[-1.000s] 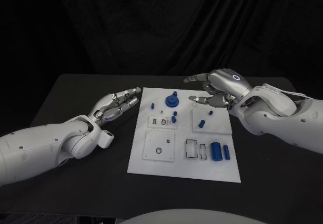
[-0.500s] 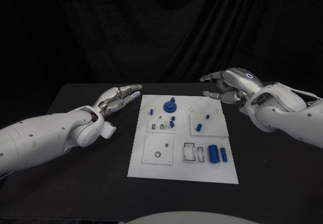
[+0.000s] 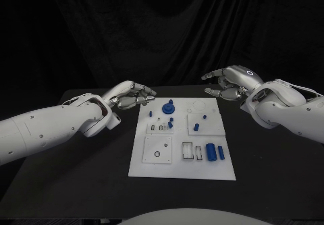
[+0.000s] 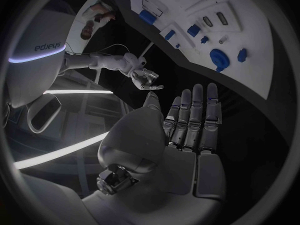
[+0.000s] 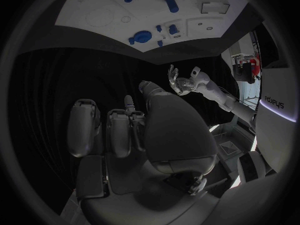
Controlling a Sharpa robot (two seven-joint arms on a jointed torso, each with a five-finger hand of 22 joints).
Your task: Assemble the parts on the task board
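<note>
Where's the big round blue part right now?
In the head view, the round blue part sits at the task board's far left corner, nearest the left hand.

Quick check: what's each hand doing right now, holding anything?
Left hand: half closed, fingers curled toward the thumb, holding nothing.
Right hand: empty, fingers loosely curled and apart, holding nothing.

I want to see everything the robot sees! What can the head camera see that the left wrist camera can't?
Head view: the whole flat white task board, right down to its near edge. Left wrist view: the palm side of the silver left hand, fingers curled, holding nothing. Both: the round blue part on the board and the silver right hand.
</note>
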